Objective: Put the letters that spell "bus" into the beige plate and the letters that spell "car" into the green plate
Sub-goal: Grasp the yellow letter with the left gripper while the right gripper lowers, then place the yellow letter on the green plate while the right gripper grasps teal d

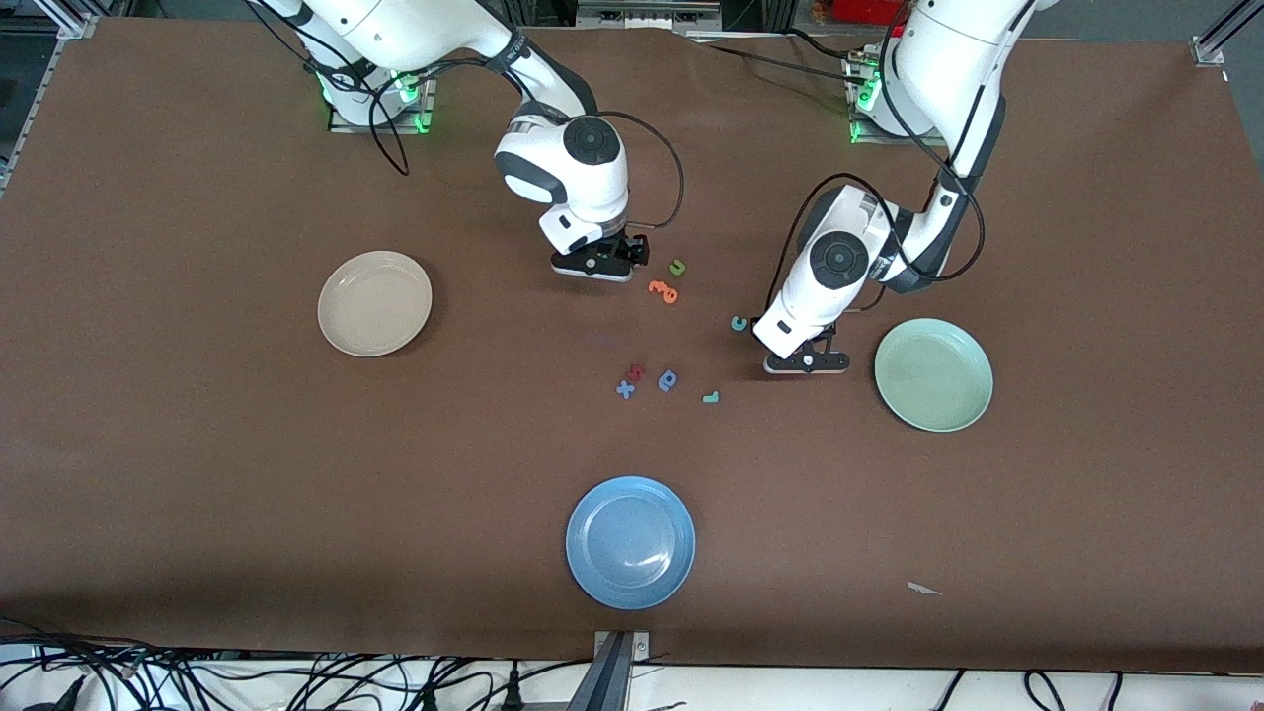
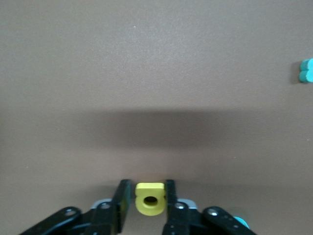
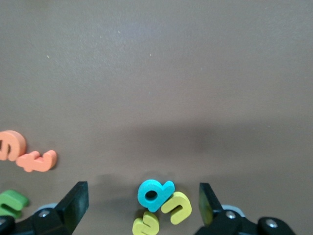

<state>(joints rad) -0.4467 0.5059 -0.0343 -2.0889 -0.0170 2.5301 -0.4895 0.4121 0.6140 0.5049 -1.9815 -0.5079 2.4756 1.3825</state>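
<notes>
My left gripper (image 1: pixel 808 362) is low over the table beside the green plate (image 1: pixel 933 374). Its jaws are closing on the yellow blocky letter with a hole (image 2: pixel 149 200), which still rests on the table. The teal c-curve (image 1: pixel 738 323) and the teal hooked bar (image 1: pixel 710 397) lie close by. My right gripper (image 1: pixel 592 265) hangs open over a tight cluster: the teal looped letter (image 3: pixel 155 194), the yellow u (image 3: pixel 177 207) and the yellow s (image 3: pixel 145 224), all between its wide-set fingers (image 3: pixel 73 203). The beige plate (image 1: pixel 374 303) sits toward the right arm's end.
A green u (image 1: pixel 677 267) and orange letters (image 1: pixel 664 291) lie beside the right gripper. A red letter (image 1: pixel 637 371), a blue x (image 1: pixel 625 389) and a blue rounded letter (image 1: pixel 669 380) sit mid-table. A blue plate (image 1: pixel 630 542) is nearest the front camera.
</notes>
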